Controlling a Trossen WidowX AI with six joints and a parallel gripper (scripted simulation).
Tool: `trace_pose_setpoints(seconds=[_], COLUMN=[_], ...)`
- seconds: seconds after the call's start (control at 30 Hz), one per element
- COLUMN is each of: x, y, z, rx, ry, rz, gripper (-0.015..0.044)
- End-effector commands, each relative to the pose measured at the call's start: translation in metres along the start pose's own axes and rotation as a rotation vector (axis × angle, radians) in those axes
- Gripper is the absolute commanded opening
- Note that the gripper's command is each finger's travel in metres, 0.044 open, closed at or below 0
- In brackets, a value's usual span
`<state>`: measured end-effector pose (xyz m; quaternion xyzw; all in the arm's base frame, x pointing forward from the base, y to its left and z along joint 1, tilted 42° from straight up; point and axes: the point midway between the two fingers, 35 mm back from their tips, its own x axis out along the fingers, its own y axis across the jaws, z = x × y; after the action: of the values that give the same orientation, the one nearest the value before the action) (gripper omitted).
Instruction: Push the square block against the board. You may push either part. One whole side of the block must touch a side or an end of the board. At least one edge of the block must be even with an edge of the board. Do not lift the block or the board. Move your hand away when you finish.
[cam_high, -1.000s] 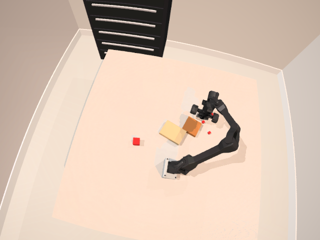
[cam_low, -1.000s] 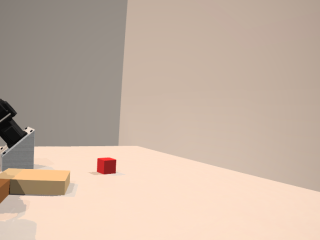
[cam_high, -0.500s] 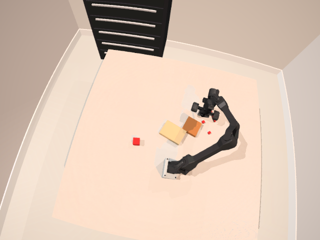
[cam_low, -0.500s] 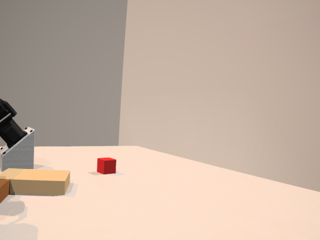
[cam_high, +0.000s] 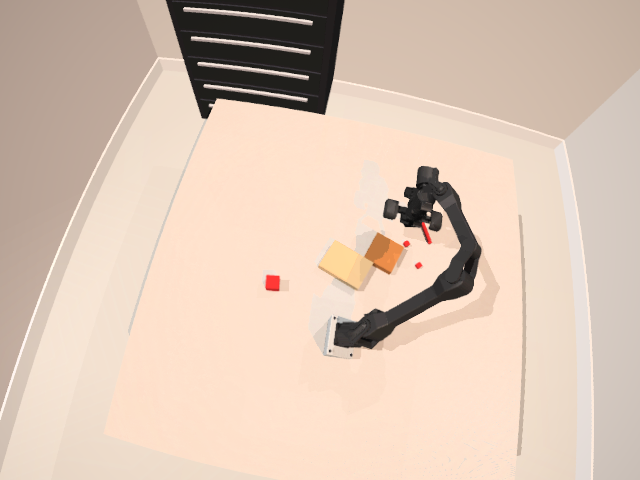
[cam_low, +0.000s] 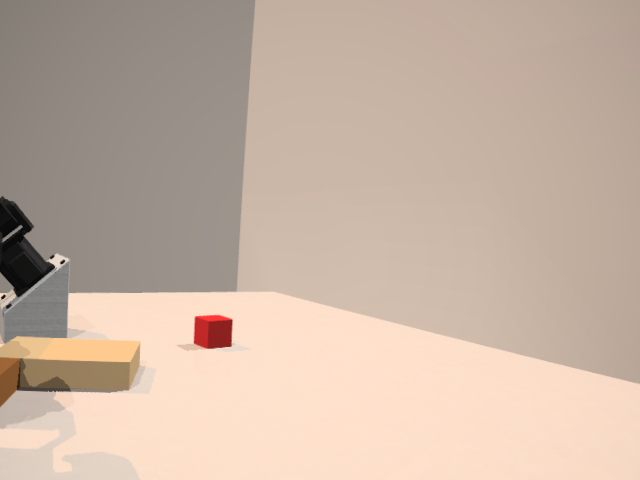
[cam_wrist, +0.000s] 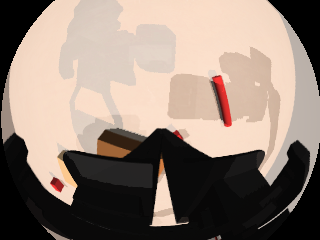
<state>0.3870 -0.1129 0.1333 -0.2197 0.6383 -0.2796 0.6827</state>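
The orange square block (cam_high: 384, 252) (cam_low: 6, 379) (cam_wrist: 116, 147) lies flat at the right of the pale yellow board (cam_high: 343, 262) (cam_low: 77, 375) (cam_wrist: 67, 169). In the top view, the block's lower-left side meets or nearly meets the board's upper right corner. Most of that side runs past the board's end, so the two are offset. Whether they touch is unclear. My gripper (cam_high: 412, 223) (cam_wrist: 161, 133) is shut and empty, up and to the right of the block in the top view, apart from it. The fingers hide part of the block in the wrist view.
A red rod (cam_high: 425, 233) (cam_wrist: 223, 101) lies beside my hand. Two small red cubes (cam_high: 406, 243) (cam_high: 418, 265) lie right of the block. A larger red cube (cam_high: 272, 282) (cam_low: 212, 332) stands left of the board. The arm's base (cam_high: 338, 350) is below the board.
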Motion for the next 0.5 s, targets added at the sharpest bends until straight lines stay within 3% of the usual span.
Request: trace_pose_setpoints(seconds=[0.0,0.47], x=[0.002,0.002], y=[0.014,0.059], z=[-0.003,-0.014], rx=[-0.122,-0.608], ry=[0.006,0.006], rz=[0.0,0.007], gripper=[0.0,0.0])
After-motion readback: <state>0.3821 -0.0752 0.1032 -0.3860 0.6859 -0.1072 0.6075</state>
